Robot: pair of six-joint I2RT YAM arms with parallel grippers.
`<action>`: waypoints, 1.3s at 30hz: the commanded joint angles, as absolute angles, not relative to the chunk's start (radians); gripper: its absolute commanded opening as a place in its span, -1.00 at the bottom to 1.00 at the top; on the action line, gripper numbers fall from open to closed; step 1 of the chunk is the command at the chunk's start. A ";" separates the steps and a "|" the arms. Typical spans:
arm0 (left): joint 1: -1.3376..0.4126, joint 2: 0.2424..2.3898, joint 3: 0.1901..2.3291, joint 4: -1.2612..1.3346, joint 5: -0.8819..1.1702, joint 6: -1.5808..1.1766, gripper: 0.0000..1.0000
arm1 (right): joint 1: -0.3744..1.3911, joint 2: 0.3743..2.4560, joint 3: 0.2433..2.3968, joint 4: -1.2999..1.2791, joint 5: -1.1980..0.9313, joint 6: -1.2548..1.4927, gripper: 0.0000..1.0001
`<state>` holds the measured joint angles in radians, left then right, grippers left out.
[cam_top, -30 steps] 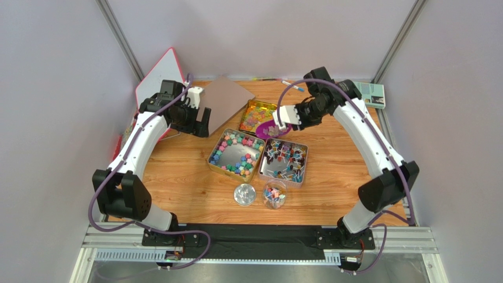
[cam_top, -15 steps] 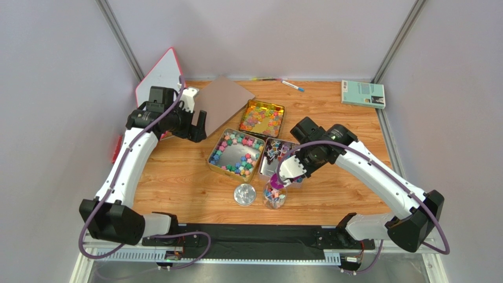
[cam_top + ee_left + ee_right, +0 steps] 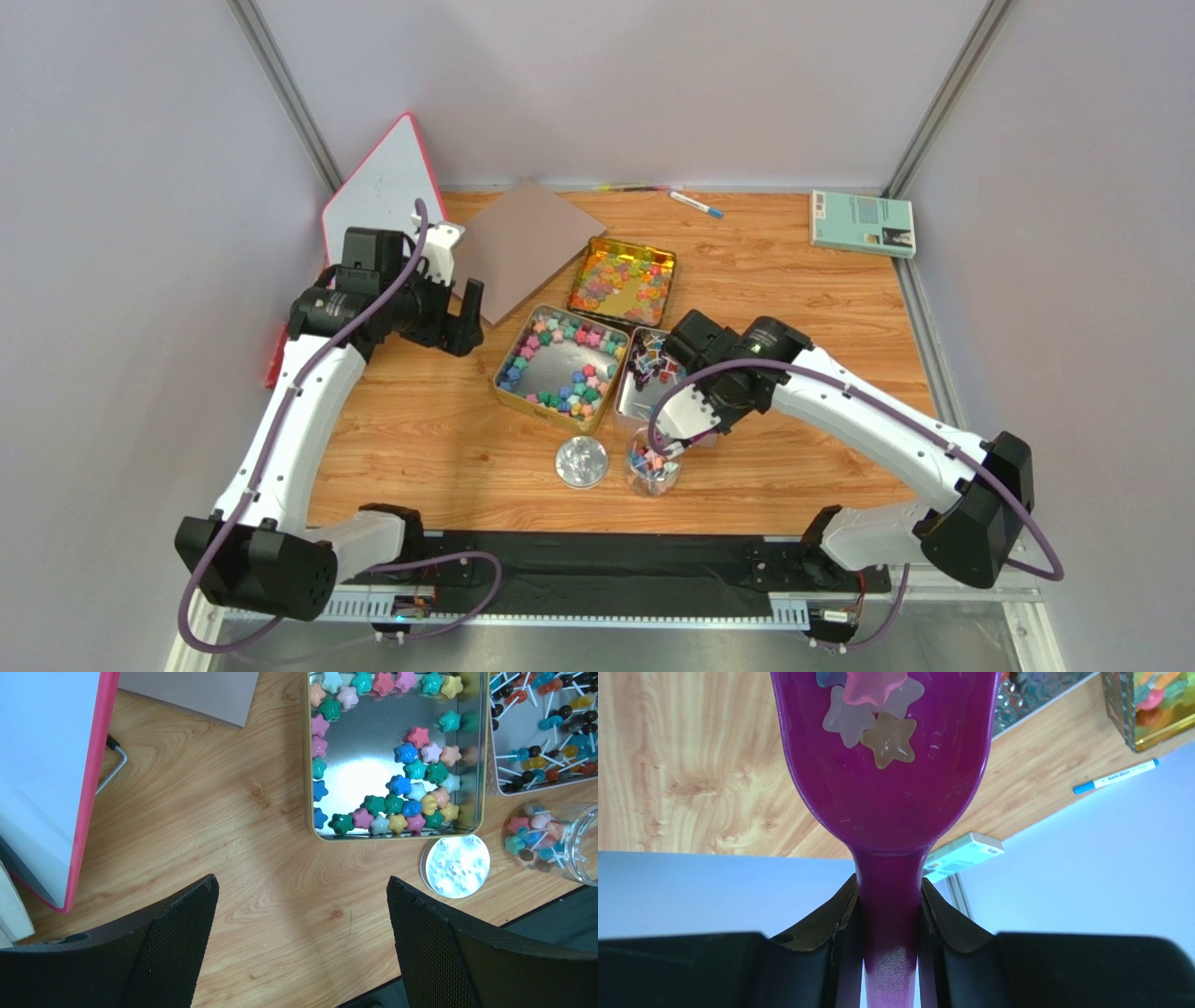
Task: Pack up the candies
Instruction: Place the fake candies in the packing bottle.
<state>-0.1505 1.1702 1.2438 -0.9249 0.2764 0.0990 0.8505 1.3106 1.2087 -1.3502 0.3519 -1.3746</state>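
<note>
Now: right arm bringing a scoop of candies to the jar, about to tip.
Right gripper (image 3: 889, 906) is clamped on the handle of the purple scoop (image 3: 885, 791), jaws closed hard against it. A few star candies (image 3: 868, 710) lie in the bowl and show through the plastic. From above, the scoop sits at the mouth of the glass jar (image 3: 652, 464); can't tell if they touch. The jar already holds some sweets and stands just beside its lid (image 3: 581, 461), in front of the lollipop tin (image 3: 560, 367). Judgement: centre the scoop lip over the jar mouth, tilt slowly so the stars slide in and don't spill over the rim, and don't knock the jar. Left gripper (image 3: 298, 889) is wide open, holding nothing, above the table (image 3: 231, 847) left of the tin. It could steady the jar.
</note>
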 commanded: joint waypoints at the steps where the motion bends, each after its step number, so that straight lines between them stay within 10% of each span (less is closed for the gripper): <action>1: -0.147 1.121 1.221 -0.888 0.265 0.087 0.88 | 0.894 1.330 1.236 -1.339 0.521 -1.327 -1.00; 25: -0.147 0.996 1.190 -0.850 0.324 0.058 0.89 | 1.049 1.345 1.339 -1.574 0.726 -1.236 -1.00; 39: -0.140 0.951 1.192 -0.903 0.380 0.037 0.88 | 0.759 1.615 1.336 -1.286 0.856 -1.256 -1.00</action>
